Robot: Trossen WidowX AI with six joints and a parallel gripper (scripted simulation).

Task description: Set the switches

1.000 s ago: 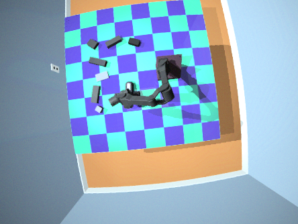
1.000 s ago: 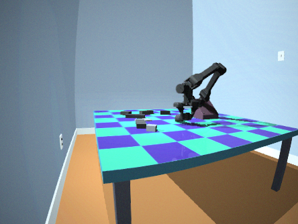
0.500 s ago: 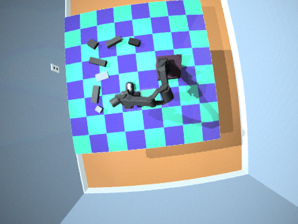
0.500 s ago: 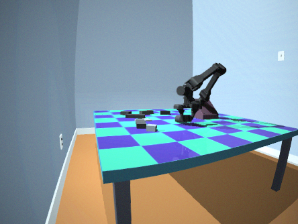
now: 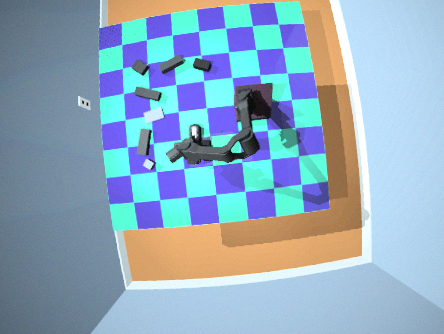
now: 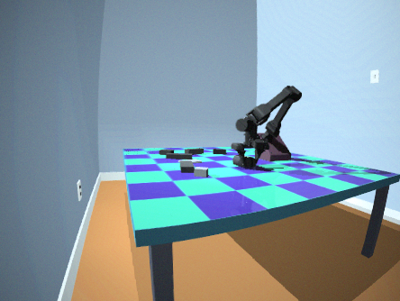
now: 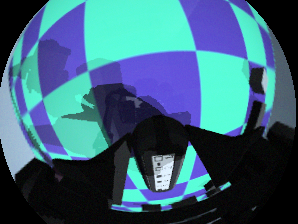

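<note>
The dark grey controller unit (image 5: 195,132) (image 7: 159,136) is between the fingertips of my gripper (image 5: 195,140) (image 6: 248,155), which is shut on it. In the wrist view the unit is turned so that its white label (image 7: 162,172) faces the camera. The label shows a column of small squares, some dark and some only outlined, too small to read surely one by one. The switches are hidden from this side. In the top view the pale side of the unit shows beside the fingers. Whether the unit touches the bench is unclear.
On the checkered bench (image 5: 172,185) (image 6: 162,218), several dark blocks stand left of the arm, among them a long block (image 5: 144,141) and another (image 5: 148,93). A white flat block (image 5: 154,115) and a small pale block (image 5: 149,164) are near them. The arm's base (image 5: 263,102) stands to the right.
</note>
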